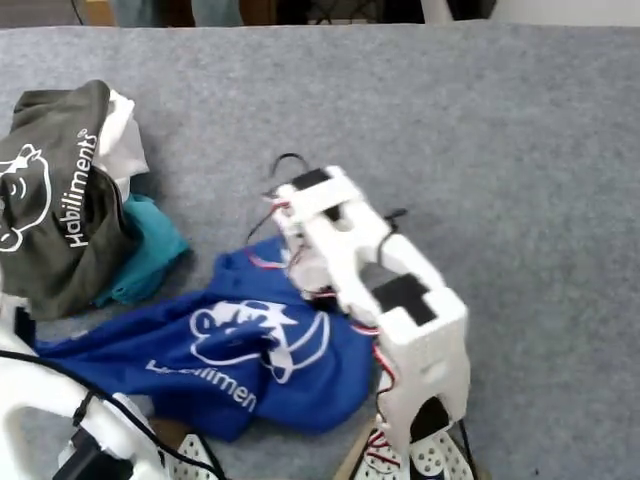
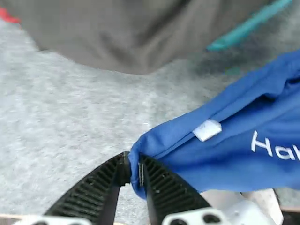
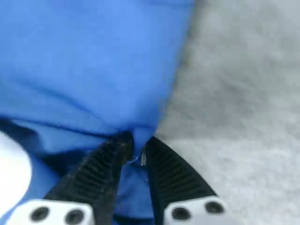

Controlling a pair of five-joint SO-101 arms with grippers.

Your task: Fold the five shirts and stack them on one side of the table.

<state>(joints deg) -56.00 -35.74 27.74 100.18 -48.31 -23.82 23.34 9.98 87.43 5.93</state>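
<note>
The crumpled blue cotton shirt with white print (image 1: 262, 352) lies just beside the olive-grey shirt heap (image 1: 55, 200). Your left gripper (image 2: 134, 168) pinches the corner nearest that heap; your right gripper (image 3: 136, 146) clamps an edge farther from it. Draw them apart evenly, cloth low and taut.

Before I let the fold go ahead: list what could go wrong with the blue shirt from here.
The left gripper pinches only the very edge of the blue shirt, so it may slip out when lifted. The right gripper holds bunched cloth, which could fold in creases. The teal shirt lies close by and might get dragged along.
</note>
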